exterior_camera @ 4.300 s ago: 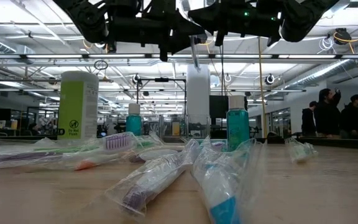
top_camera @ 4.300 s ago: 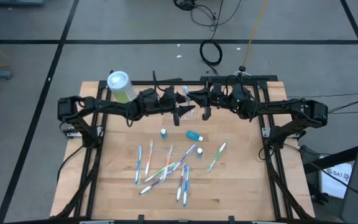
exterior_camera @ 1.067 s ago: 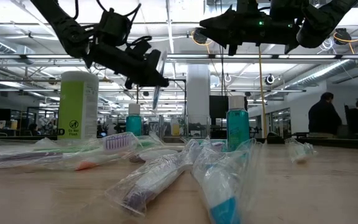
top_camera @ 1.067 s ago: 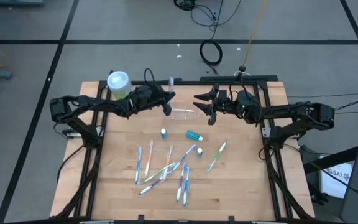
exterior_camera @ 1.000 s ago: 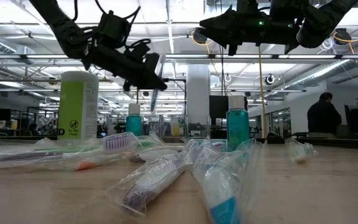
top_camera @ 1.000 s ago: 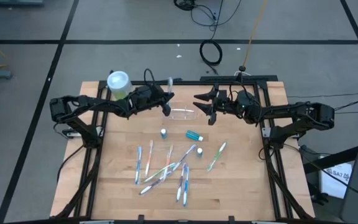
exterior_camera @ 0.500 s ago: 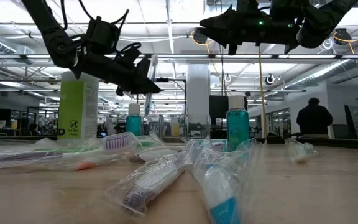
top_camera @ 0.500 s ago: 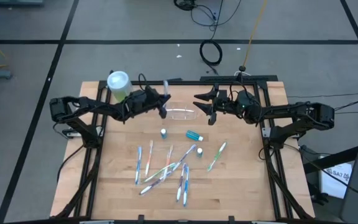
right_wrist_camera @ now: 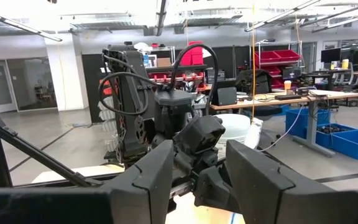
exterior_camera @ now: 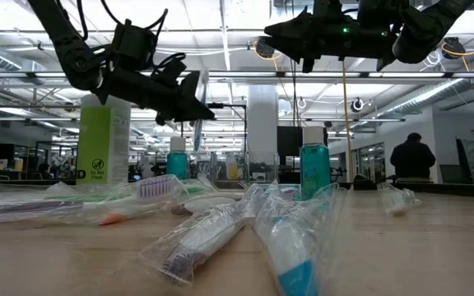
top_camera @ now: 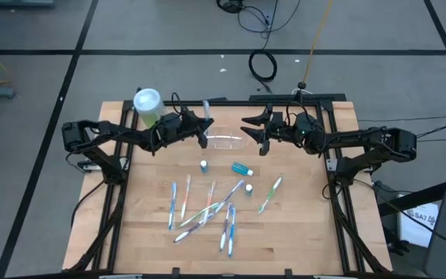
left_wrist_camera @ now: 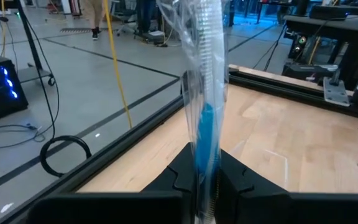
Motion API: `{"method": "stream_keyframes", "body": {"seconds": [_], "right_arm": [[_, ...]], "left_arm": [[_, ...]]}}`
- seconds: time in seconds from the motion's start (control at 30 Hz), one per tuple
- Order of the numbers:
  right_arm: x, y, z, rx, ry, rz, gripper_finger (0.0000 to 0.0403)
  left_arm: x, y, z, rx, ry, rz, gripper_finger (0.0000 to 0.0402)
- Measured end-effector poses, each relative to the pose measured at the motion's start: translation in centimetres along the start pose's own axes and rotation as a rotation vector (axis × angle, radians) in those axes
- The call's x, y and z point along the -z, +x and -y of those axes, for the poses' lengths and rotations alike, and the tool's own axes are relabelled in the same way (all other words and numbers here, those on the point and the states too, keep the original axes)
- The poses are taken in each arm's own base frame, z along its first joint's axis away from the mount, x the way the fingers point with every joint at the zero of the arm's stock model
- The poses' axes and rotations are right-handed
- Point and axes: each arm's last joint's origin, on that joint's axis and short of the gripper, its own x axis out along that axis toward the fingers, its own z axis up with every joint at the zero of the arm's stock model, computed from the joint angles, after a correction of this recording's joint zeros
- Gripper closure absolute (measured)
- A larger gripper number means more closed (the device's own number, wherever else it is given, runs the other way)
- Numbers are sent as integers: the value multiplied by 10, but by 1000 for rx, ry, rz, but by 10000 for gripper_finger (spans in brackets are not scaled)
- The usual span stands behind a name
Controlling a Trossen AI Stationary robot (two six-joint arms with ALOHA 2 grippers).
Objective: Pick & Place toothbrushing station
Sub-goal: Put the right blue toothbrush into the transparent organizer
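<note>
A wrapped toothbrush (left_wrist_camera: 205, 93) is being gripped by the left gripper (top_camera: 201, 133) beside the clear holder (top_camera: 227, 142); the right gripper (top_camera: 259, 133) is being held open near the desk's (top_camera: 308, 232) far edge.

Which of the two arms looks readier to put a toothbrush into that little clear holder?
The left. Its gripper is already shut on a wrapped toothbrush and hangs just beside the clear holder. The right gripper hovers on the holder's other side, open and holding nothing.
</note>
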Motion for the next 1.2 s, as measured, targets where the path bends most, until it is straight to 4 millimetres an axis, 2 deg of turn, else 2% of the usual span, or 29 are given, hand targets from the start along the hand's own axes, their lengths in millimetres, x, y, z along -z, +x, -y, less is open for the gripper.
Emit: {"method": "stream_keyframes", "body": {"seconds": [1.2], "right_arm": [[0,0,0,1,3,1,261]], "left_arm": [[0,0,-2,-28,-32,-3,359]]}}
